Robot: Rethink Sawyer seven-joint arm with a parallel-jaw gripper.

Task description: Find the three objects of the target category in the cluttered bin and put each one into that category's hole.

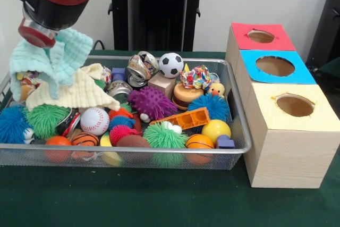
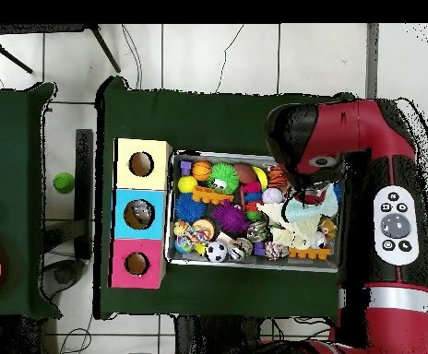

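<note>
Green felt table (image 1: 133, 200), mostly bare in front of the wire mesh bin (image 1: 127, 157). Bin packed edge to edge: soccer ball (image 1: 171, 65), purple spiky ball (image 1: 152, 102), baseball (image 1: 94, 120), orange wedge block (image 1: 183, 118). Wooden sorting box (image 1: 289, 147) sits just beside the bin's right rim, three holes up top: red (image 1: 261, 36), blue (image 1: 275, 66), yellow (image 1: 295, 105). Arm is over the bin's left end, gripper (image 1: 37, 34) clamped on a mint washcloth (image 1: 50, 62) hanging partly lifted, lower folds draped onto a cream cloth (image 1: 79, 91) lying on the toys. Open air above the bin's right half and the box.
</note>
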